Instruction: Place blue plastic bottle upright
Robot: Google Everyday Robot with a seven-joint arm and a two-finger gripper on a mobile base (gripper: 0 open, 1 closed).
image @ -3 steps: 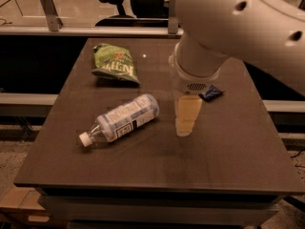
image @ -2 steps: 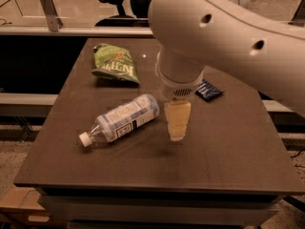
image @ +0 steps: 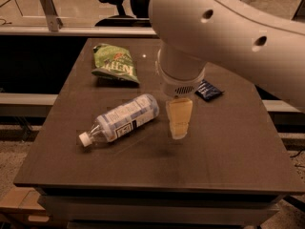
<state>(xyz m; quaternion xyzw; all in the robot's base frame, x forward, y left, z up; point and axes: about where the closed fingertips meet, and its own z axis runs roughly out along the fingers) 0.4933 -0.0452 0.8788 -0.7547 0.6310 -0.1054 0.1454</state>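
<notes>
The blue plastic bottle (image: 121, 118) lies on its side on the dark table (image: 228, 161), left of centre. Its white cap points to the front left and its pale blue-white label faces up. My gripper (image: 179, 133) hangs from the large white arm, pointing down just above the table. It is just right of the bottle's base end, a short gap away, and holds nothing.
A green crinkled snack bag (image: 114, 63) lies at the back left of the table. A small flat dark blue packet (image: 209, 90) lies behind and right of the gripper. An office chair (image: 116, 6) stands beyond a rail behind the table.
The arm and gripper have moved left, closer to the bottle's base end. The bottle, bag and packet have not moved.
</notes>
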